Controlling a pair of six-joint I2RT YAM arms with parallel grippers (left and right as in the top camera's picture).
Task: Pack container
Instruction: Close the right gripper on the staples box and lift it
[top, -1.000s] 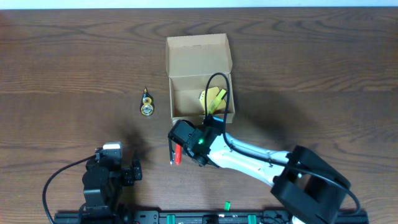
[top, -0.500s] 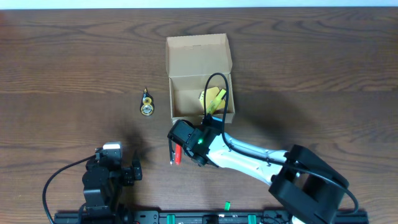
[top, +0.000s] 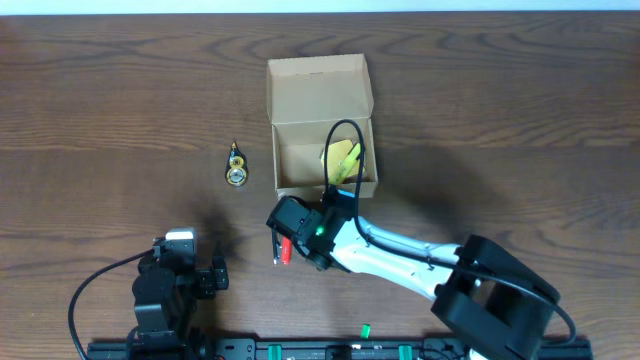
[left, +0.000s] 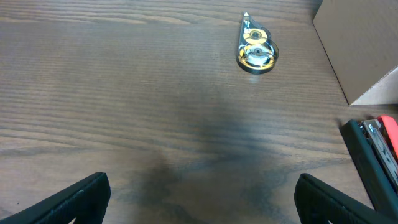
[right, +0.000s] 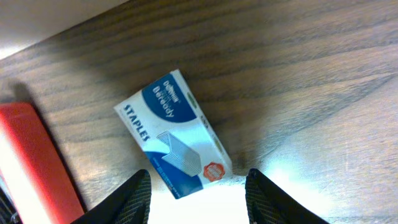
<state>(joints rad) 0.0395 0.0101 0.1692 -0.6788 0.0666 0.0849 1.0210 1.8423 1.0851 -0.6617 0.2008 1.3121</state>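
Overhead, the cardboard container (top: 320, 90) stands open near the middle of the desk (top: 520, 100), its flap lid folded back and a yellow item (top: 342, 160) inside. A correction tape dispenser (top: 237, 168) lies apart to its left. My right arm reaches just below the container's near wall, beside a red object (top: 285, 250). My left arm sits at the near-left edge.

Through my left wrist camera, my left fingers (left: 81, 196) are spread wide with nothing between them. The dispenser lies ahead, and the container's corner is at upper right.

Through my right wrist camera, my right fingers (right: 134, 199) stand apart, straddling the near end of a staples box (right: 174, 134) that lies slanted on the desk. I cannot tell whether they touch it.
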